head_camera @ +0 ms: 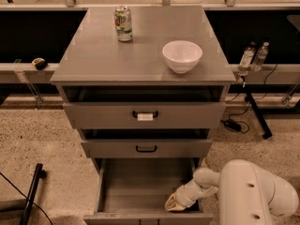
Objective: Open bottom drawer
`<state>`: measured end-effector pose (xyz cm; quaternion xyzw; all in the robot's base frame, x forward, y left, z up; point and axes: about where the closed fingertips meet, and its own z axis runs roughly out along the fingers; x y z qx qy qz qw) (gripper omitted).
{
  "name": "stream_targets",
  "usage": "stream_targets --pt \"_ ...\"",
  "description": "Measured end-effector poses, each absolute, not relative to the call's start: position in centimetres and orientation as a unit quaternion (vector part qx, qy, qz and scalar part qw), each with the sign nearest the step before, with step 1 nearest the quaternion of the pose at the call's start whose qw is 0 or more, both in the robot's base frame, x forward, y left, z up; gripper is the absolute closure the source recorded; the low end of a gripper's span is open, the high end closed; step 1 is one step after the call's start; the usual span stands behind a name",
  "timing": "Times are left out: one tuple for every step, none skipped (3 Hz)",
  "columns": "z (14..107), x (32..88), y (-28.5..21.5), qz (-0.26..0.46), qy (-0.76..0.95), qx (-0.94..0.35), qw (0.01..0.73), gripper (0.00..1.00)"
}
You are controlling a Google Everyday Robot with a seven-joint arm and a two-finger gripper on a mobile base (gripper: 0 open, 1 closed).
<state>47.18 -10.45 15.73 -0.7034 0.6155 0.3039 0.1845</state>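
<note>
The bottom drawer [140, 186] stands pulled far out of the grey cabinet. Its grey inside shows, with nothing in it but my gripper. Its front panel [145, 217] lies at the picture's bottom edge, and its handle is partly out of view. My gripper [172, 203] reaches in from the right and sits low inside the drawer, at its front right corner, close behind the front panel. The white arm [253, 191] fills the lower right corner.
Above are the middle drawer [146, 148] with a black handle and the top drawer [145, 115] with a white tag, both slightly out. A can [123, 23] and a white bowl [182, 55] stand on the cabinet top. Bottles [253, 56] and cables [234, 124] are at the right, and a black pole [33, 191] at the lower left.
</note>
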Motion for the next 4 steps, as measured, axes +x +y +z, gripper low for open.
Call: stream_targets --pt "21.5 48.8 -9.3 0.326 0.594 -0.685 0.266 0.50" --pt "23.3 48.7 -9.9 0.321 0.577 -0.678 0.323 0.19" --pt "23.3 48.7 -9.9 0.321 0.577 -0.678 0.323 0.00" --pt "23.3 48.7 -9.9 0.321 0.577 -0.678 0.323 0.00"
